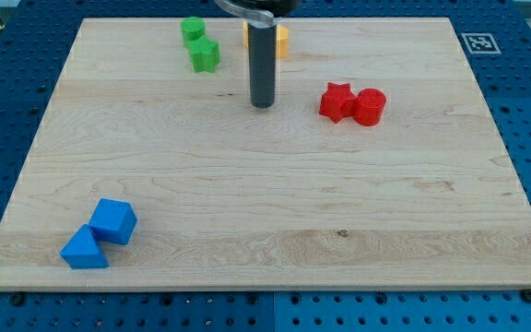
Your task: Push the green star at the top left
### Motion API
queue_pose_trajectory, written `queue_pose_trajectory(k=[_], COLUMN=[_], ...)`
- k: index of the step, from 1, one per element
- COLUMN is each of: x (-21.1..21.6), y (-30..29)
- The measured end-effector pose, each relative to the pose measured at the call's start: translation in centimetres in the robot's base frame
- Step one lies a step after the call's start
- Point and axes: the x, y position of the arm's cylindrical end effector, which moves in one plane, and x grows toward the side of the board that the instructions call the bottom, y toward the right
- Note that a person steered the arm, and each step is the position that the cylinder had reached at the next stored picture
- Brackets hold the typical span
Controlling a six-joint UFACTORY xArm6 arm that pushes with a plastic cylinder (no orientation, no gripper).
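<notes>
A green star (205, 54) lies near the view's top, left of centre, on the wooden board (265, 184). A green round block (193, 29) touches it just above and to the left. My tip (262, 103) rests on the board to the right of the green star and slightly below it, with a clear gap between them. The dark rod rises from the tip to the view's top edge.
A yellow-orange block (280, 39) sits at the top, partly hidden behind the rod. A red star (336, 101) and a red cylinder (371, 107) touch at the right. A blue cube (113, 221) and a blue triangular block (84, 249) sit at the bottom left.
</notes>
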Motion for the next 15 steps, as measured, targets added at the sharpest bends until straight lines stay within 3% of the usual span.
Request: queue_pose_trajectory(k=[2, 3, 7, 9, 11, 13, 15], x=[-5.4, -8.6, -9.2, -8.9, -5.9, -2.1, -1.8], y=[-12.3, -13.8, -8.4, -1.8, 3.8, 3.9, 6.1])
